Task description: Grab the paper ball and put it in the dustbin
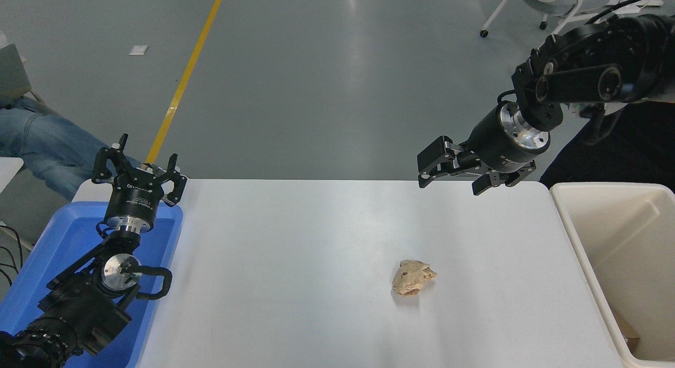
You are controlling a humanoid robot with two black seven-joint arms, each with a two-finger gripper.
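Paper ball: creased tan wad, loose on smooth white bench. Dustbin: deep, cream, thick-rimmed. Right tool and left tool: spread wide, holding nothing.

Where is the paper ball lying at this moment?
In the head view, the paper ball lies on the white table, right of centre, left of the dustbin and nearer the camera than the right pincer.

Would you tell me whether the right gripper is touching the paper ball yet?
Apart. The head view shows the right gripper open near the table's far edge, with bare white table between it and the paper ball.
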